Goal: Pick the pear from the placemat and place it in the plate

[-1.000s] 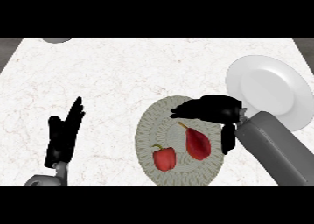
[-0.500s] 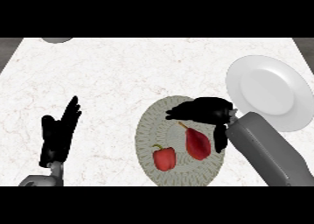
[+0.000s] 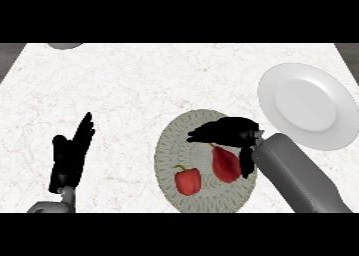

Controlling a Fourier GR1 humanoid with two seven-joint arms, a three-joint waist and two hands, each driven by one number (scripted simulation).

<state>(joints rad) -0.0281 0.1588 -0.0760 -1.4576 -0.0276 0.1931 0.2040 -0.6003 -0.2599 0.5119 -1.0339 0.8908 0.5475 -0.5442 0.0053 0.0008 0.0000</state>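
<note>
A red pear (image 3: 226,165) lies on the round grey-green placemat (image 3: 171,150), stem end pointing up and left. My right hand (image 3: 225,131) hovers just beyond the pear's top, fingers stretched to the left and the thumb hanging down along the pear's right side; it is open and not closed round the fruit. The white plate (image 3: 309,105) sits on the counter to the upper right of the placemat. At the left my left hand (image 3: 71,152) rests open with fingers up.
A red bell pepper (image 3: 187,181) lies on the placemat just left of the pear. A grey round object (image 3: 64,45) peeks in at the counter's far left edge. The counter is white marble (image 3: 138,85).
My right hand has slid a little to the left and down, closer over the pear's top. The pear, pepper and plate have not moved.
</note>
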